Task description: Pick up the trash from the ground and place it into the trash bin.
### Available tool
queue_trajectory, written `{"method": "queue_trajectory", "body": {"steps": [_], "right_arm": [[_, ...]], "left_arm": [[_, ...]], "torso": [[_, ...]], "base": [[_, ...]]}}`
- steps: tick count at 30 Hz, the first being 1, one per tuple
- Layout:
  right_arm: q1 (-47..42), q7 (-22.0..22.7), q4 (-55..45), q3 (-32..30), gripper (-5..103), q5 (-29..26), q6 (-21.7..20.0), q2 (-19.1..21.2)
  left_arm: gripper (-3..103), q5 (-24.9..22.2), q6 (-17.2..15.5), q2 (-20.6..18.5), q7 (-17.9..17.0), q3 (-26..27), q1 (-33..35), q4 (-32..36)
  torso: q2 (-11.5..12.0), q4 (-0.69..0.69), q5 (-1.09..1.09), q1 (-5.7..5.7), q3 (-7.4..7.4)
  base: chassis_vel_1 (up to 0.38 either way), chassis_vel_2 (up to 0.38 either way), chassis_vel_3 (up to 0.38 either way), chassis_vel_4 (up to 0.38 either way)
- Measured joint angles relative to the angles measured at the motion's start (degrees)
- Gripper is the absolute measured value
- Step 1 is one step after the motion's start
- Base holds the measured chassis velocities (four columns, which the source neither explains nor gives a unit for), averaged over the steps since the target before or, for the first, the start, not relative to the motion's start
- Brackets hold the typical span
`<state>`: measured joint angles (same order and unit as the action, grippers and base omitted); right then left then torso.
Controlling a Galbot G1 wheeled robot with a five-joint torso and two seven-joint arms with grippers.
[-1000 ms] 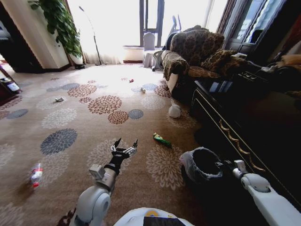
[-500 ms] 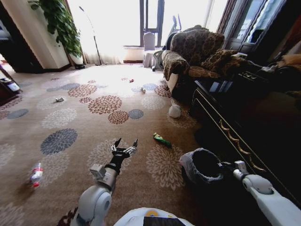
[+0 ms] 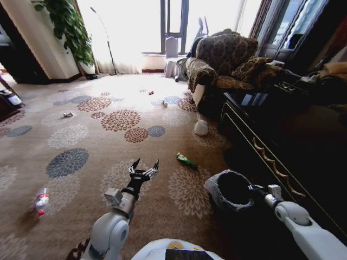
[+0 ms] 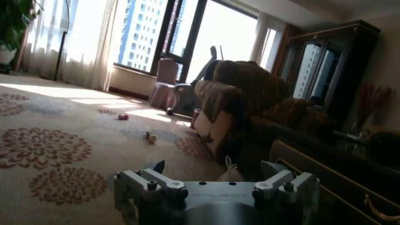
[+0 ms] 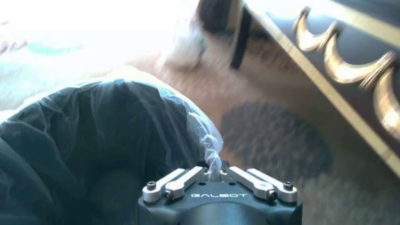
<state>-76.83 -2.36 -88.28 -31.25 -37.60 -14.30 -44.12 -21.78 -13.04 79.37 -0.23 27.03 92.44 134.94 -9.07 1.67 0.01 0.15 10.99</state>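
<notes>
The trash bin (image 3: 216, 194), a black bucket with a crinkled pale liner, stands on the carpet at my right. My right gripper (image 3: 251, 189) is shut on the liner's rim, and the pinched plastic shows between its fingers (image 5: 212, 169) beside the trash bin (image 5: 93, 140). My left gripper (image 3: 143, 167) hangs open above the carpet, with nothing between its fingers (image 4: 159, 167). Just beyond it to the right lies a green bottle (image 3: 186, 160). A white knotted bag (image 3: 201, 128) sits farther off by the sofa; the same white bag (image 4: 230, 174) peeks out past the left gripper. An orange-capped bottle (image 3: 40, 200) lies at my far left.
Small scraps lie across the patterned carpet (image 3: 68, 114) (image 3: 151, 92) (image 3: 165, 103). A brown sofa (image 3: 222, 65) and a dark cabinet (image 3: 282, 135) line the right side. A potted plant (image 3: 68, 27) stands at the back left, near bright windows.
My right gripper has shifted slightly left, taking the bin's liner rim with it. The left gripper has stayed where it was.
</notes>
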Motion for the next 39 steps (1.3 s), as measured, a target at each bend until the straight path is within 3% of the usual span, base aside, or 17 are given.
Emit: {"method": "queue_trajectory", "body": {"steps": [6, 11, 19, 25, 39], "right_arm": [[-2.2, 6.9, -7.7, -1.0, 2, -5.3, -0.1, -0.2], [-5.3, 9.7, -15.5, -3.2, 2, -10.0, -1.3, -0.1], [-7.8, 10.7, -21.1, -4.7, 2, -11.6, -0.5, -1.4], [-8.5, 10.0, -21.2, -6.1, 2, -10.9, 2.7, -1.4], [-9.9, 9.2, -21.8, -6.3, 2, -9.9, 1.9, -2.2]], "left_arm": [[100, -0.4, 0.2, -0.3, -0.1, 0.0, -0.3, 0.2], [100, -0.7, 1.0, -0.9, -0.1, 0.2, -0.7, 0.2], [100, -0.7, 1.8, -1.6, -0.1, 0.3, -1.8, -1.6], [100, -0.6, 2.1, -3.9, 0.2, 0.1, -5.1, -7.9], [100, 1.7, 2.6, -6.0, 0.4, 0.0, -4.8, -14.3]], "torso": [[0.0, -0.02, -0.03, 0.0, 0.0], [0.0, 0.0, -0.03, 0.0, 0.0], [0.0, 0.0, 0.0, 0.0, -0.01], [0.0, -0.02, -0.02, 0.0, 0.0], [0.0, -0.02, -0.01, -0.01, -0.01]], "base": [[0.0, 0.0, 0.0, 0.0], [0.0, 0.0, 0.0, 0.0], [0.0, 0.0, 0.0, 0.0], [0.0, 0.0, 0.0, 0.0], [0.004, 0.002, -0.003, -0.002]]}}
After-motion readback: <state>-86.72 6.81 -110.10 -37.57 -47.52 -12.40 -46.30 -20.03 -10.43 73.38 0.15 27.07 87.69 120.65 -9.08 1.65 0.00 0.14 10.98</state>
